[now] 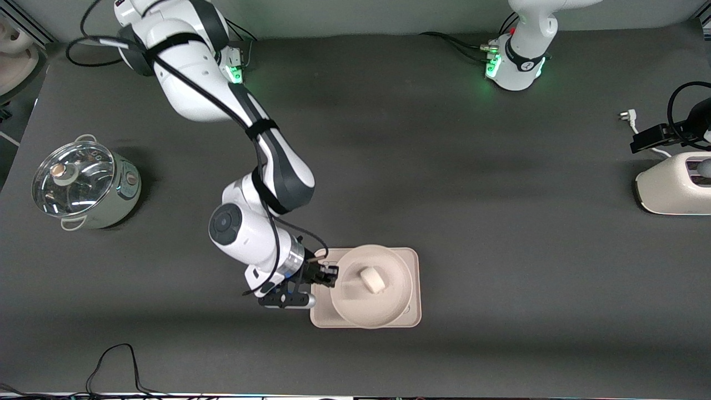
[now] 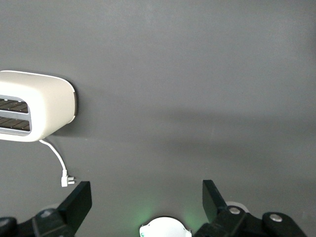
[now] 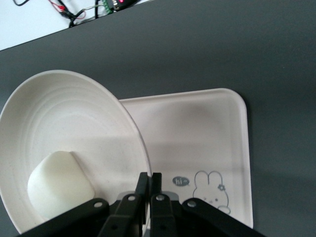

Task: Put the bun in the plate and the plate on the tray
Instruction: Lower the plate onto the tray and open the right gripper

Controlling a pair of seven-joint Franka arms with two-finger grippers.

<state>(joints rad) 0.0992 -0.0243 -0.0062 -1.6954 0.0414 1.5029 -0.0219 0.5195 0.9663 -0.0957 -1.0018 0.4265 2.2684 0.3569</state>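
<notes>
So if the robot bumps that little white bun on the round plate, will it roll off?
Probably not. The small white rounded-rectangular bun has flattish sides, so it would likely slide rather than roll. The round cream plate has a raised rim that should stop it. It looks soft and light, so the right gripper, pinching that rim, could tilt it.

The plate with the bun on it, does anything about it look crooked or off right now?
Nothing looks spilled or damaged. The plate is over the tray with the bun inside it, and the right gripper is shut on its rim. The right wrist view suggests it is tilted, not flat. The left gripper waits open.
</notes>
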